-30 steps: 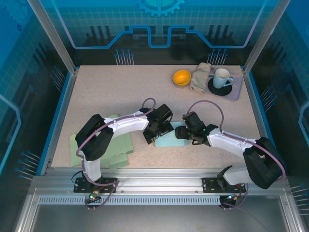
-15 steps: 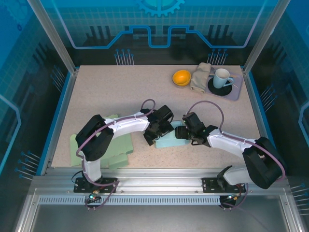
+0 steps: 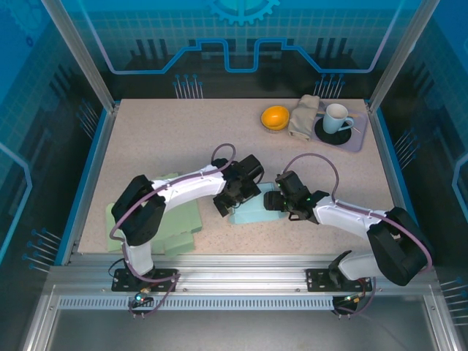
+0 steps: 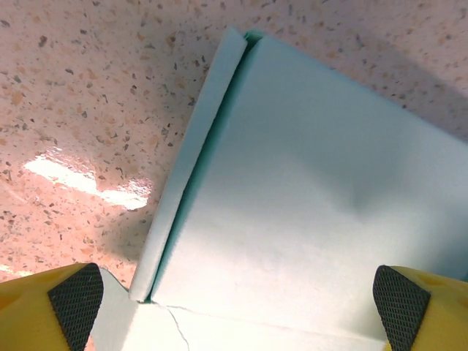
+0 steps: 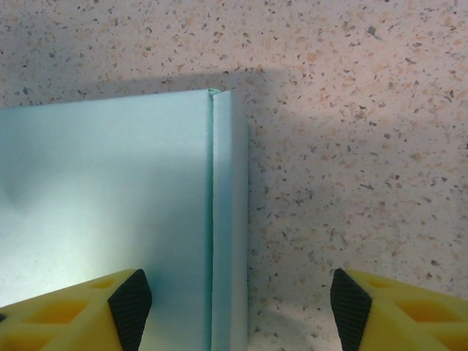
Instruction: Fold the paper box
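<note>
From above, I find my left arm (image 3: 183, 189) and right arm (image 3: 344, 216) covering part of the pale blue paper box (image 3: 252, 212); the left also hides some near-left green flat sheets (image 3: 189, 223).

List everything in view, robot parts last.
paper box: one, pale teal, flat at the table's centre, under both grippers
paper sheets: a pile, number unclear, green, near left, partly under the left arm
bowl: one, orange, far right, beside the cloth
cloth: one, beige, crumpled, between bowl and mug
mug: one, light blue, on the saucer
saucer: one, dark, on the tray
tray: one, pale lilac, far right corner
table: one, speckled beige
left gripper: one, yellow fingers with black pads, open over the box
right gripper: one, same colours, open over the box's right edge
</note>
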Robot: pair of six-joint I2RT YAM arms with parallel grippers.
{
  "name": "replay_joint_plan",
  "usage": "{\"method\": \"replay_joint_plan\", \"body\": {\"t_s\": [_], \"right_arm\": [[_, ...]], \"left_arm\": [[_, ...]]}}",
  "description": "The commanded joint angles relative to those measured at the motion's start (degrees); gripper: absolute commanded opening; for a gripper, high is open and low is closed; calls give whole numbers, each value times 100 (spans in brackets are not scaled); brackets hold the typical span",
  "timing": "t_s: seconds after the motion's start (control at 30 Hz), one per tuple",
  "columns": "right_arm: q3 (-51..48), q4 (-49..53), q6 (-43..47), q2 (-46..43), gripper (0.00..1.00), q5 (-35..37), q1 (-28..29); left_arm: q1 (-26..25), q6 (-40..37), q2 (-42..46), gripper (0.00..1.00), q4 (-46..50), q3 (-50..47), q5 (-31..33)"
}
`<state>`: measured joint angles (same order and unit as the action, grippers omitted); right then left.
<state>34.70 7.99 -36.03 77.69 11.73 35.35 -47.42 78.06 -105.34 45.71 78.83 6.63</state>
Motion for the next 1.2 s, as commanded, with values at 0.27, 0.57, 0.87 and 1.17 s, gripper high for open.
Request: {"method": "replay_joint_plan", "body": {"t_s": [0.27, 0.57, 0.87, 1.17], "right_arm": [[-131, 518, -44, 156, 69, 23, 161], [-109, 668, -45, -171, 69, 139, 194], [-245, 440, -62, -46, 69, 25, 207], [-235, 414, -27, 22, 69, 14, 224]], "left_arm": [[-31, 519, 419, 99, 373, 239, 3], [6, 205, 351, 99, 406, 202, 111], [139, 251, 203, 99, 177, -31, -126], [72, 489, 52, 99, -266, -390, -417]]}}
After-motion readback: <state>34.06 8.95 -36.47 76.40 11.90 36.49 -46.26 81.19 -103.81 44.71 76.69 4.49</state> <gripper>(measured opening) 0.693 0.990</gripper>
